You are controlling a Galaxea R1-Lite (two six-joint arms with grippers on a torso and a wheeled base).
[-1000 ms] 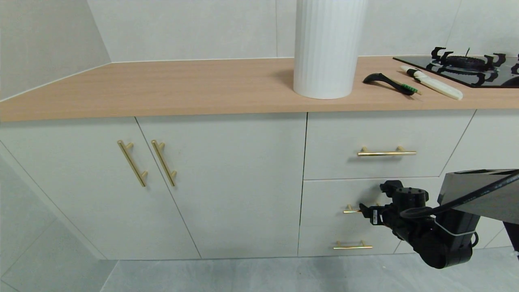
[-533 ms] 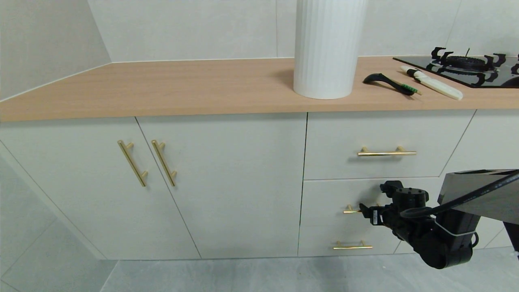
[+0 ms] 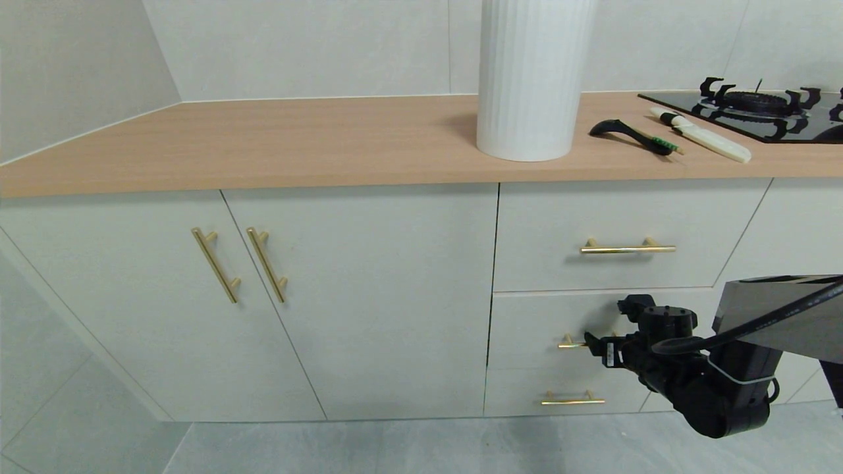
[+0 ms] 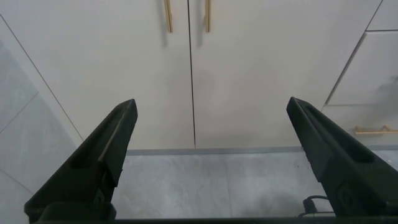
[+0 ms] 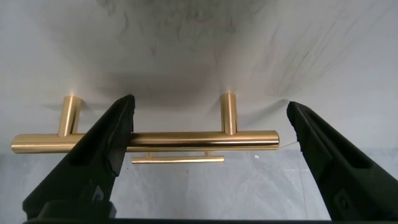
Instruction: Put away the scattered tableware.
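The scattered tableware lies untouched on the pale wooden counter [image 3: 296,141]: a black scoop-shaped utensil [image 3: 632,135] and a white knife-like utensil with a dark band [image 3: 701,135], side by side between the tall white ribbed cylinder [image 3: 530,79] and the black gas hob [image 3: 757,108]. Neither arm is near them. The right end effector [image 3: 589,342] sits low against the pale grey middle drawer [image 3: 533,322], its fingers parted, one hooked over the brass bar handle [image 5: 146,140] between its posts and the other off past the bar's end. This placement suggests that the drawer must be pulled out first to give the utensils a home. The next step would be pulling the bar squarely with the hooked finger, since a round polished handle could slip. The left end effector [image 4: 211,112] hangs out of the way with fingers spread wide and nothing between them, facing the pale cupboard doors [image 4: 186,68] and the floor.
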